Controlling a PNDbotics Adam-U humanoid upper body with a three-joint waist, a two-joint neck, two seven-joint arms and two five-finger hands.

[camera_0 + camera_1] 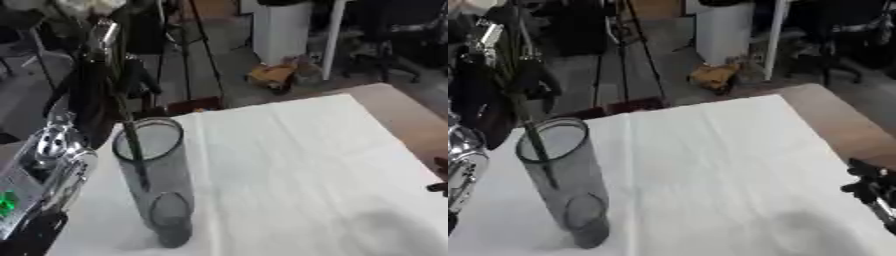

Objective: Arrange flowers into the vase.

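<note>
A tall grey-tinted glass vase (pixel 157 175) stands upright on the white tablecloth (pixel 297 165), near its left front. A thin dark flower stem (pixel 133 145) runs down into the vase mouth, its lower end inside the glass. The white bloom (pixel 92 7) shows faintly at the top left. My left hand (pixel 94 92), black, hangs above and behind the vase, its fingers curled round the stem. The silver left forearm (pixel 54 150) fills the lower left. My right hand (pixel 870 190) shows at the right edge over the table's side, fingers relaxed, holding nothing.
The bare brown tabletop (pixel 842 125) shows past the cloth's right edge. On the floor behind are tripod legs (pixel 199 55), a white cabinet (pixel 282 30) and a yellow-brown object (pixel 273 76). The cloth stretches wide to the right of the vase.
</note>
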